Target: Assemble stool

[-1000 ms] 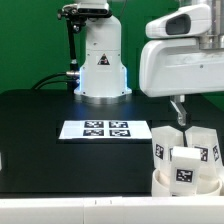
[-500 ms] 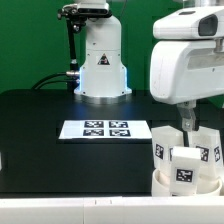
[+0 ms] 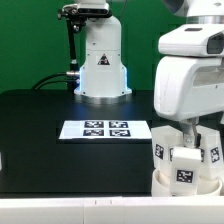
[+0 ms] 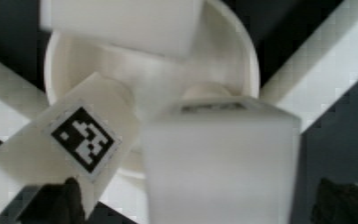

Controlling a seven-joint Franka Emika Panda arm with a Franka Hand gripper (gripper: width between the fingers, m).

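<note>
The stool's round white seat [image 3: 162,184] sits at the front of the table on the exterior view's right, with three chunky tagged legs [image 3: 184,165] standing in it. My gripper [image 3: 189,130] hangs just above those legs, its tips among their tops. In the wrist view a plain white leg [image 4: 220,160] stands between my two dark fingertips [image 4: 51,203], with gaps on both sides. A leg with a black-and-white tag [image 4: 78,135] leans beside it, over the seat [image 4: 91,85]. My gripper [image 4: 197,208] is open and holds nothing.
The marker board [image 3: 106,129] lies flat on the black table, to the exterior view's left of the seat. The white robot base [image 3: 101,62] stands behind it, with cables at its side. The table's front edge runs just below the seat.
My arm has come down a little, staying over the legs. The back right leg has shifted a little to the right; the other legs and seat have not moved.
</note>
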